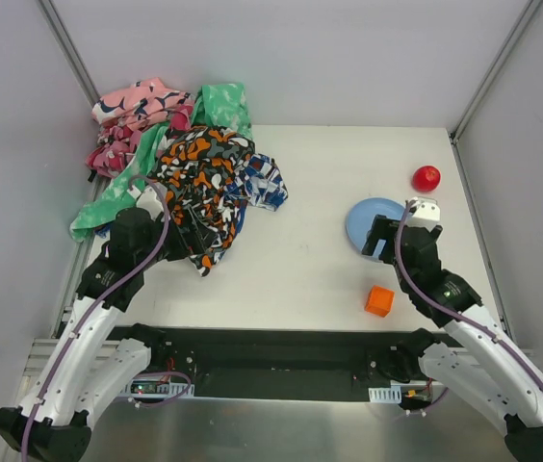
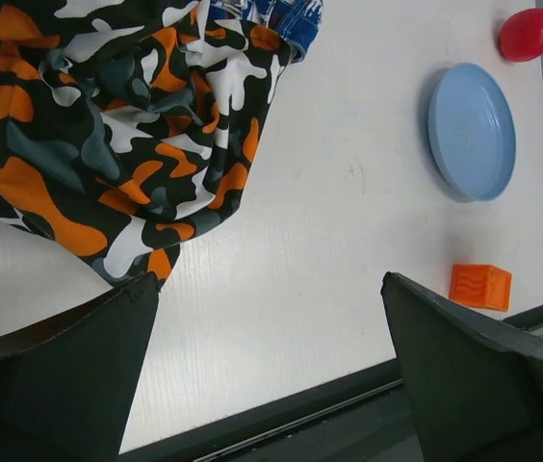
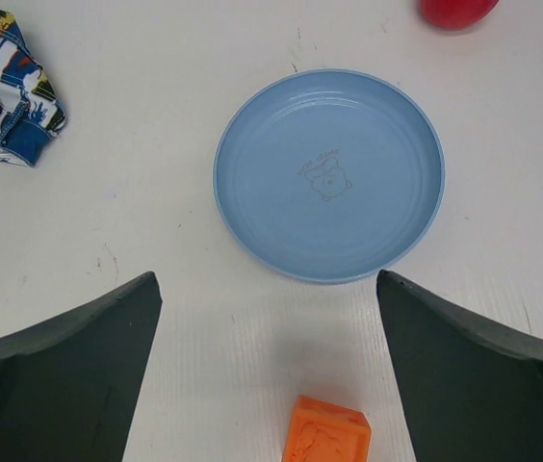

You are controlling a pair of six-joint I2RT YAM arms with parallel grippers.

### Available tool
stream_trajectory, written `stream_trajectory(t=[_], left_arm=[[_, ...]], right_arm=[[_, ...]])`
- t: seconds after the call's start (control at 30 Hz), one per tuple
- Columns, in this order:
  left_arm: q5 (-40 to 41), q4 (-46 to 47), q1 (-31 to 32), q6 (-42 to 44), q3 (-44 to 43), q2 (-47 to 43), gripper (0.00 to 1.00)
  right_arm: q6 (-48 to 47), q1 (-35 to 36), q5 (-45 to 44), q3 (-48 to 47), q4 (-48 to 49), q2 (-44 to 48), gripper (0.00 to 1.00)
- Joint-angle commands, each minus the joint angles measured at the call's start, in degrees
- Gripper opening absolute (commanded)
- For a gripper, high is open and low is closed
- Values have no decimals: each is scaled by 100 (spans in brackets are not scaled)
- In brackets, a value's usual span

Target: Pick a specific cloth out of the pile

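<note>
**Lavender cloth out of sight: uncover first, then grab**

No lavender cloth shows in any of the three views. My judgement is that it lies buried under or behind the pile (image 1: 185, 164), which is heaped at the far left corner of the counter (image 1: 310, 260). The orange-black-white cloth (image 2: 108, 144) lies on top, draped toward the near side. The mint-green cloth (image 1: 223, 104) and the pink-navy cloth (image 1: 137, 104) sit behind it, and the blue-white cloth (image 1: 264, 181) pokes out on the right.

The left pincer (image 2: 267, 289) hangs at the near edge of the pile, fingers spread wide and holding nothing, with bare counter between them. The right pincer (image 3: 267, 284) is likewise spread and empty above the blue plate (image 3: 329, 173). The orange block (image 3: 327, 431) is near it and the red ball (image 1: 426, 177) lies beyond — all well apart from the pile.

The step in hand looks like exposing the target. To do it well, the left arm should pinch a single fold of the orange-black-white cloth at its loose near hem and peel it aside. Plunging into the heap would likely catch several layers at once. Once plain purple fabric shows, close on that alone, at an edge, and draw it out slowly so the patterned pieces slide off — not along with it. The right arm could come across to hold the heap down.
</note>
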State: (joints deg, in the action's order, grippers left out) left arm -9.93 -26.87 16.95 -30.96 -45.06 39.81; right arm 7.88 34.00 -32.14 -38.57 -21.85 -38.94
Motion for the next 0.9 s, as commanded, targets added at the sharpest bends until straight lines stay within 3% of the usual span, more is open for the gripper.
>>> stream_trajectory(t=[0.0, 0.13, 0.23, 0.4, 0.47, 0.87], left_arm=[[9, 323, 80, 222, -3, -61, 99], [149, 376, 229, 406, -117, 184, 99], [482, 419, 685, 906, -406, 605, 99], [1773, 446, 1389, 1856, -951, 1712, 99], [2204, 464, 1408, 1909, -1118, 2343, 99], [2856, 376, 1408, 1910, -1462, 4639, 99]], right_arm=[[21, 10, -117, 16, 242, 193, 96], [-198, 10, 181, 182, 435, 316, 96], [-313, 10, 269, 323, 619, 404, 96], [-524, 19, 375, 534, 875, 580, 96], [-621, 10, 428, 587, 945, 615, 96], [-901, 10, 595, 710, 1191, 212, 96]])
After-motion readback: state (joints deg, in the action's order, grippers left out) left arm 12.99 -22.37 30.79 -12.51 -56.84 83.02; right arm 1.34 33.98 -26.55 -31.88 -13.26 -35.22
